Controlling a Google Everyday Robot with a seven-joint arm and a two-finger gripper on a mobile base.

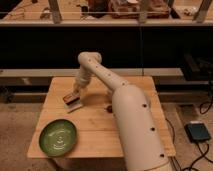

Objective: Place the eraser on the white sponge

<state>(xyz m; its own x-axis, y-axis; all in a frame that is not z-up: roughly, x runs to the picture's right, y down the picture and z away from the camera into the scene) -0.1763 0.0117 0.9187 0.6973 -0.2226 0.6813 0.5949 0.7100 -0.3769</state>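
Observation:
The eraser (70, 97), a small dark block with an orange-red edge, sits tilted at the tip of my gripper (75, 94) over the left-centre of the wooden table (130, 125). The gripper is opening at the eraser. The white sponge (76, 105), a small off-white pad, lies flat on the table right below and slightly in front of the eraser. I cannot tell whether the eraser touches the sponge. The arm reaches in from the lower right and hides the middle of the table.
A green plate (58, 136) lies at the table's front left corner. A small dark-red lump (108, 107) lies by the arm near the table's middle. Dark shelving stands behind the table. A grey box (198, 132) with cables sits on the floor at the right.

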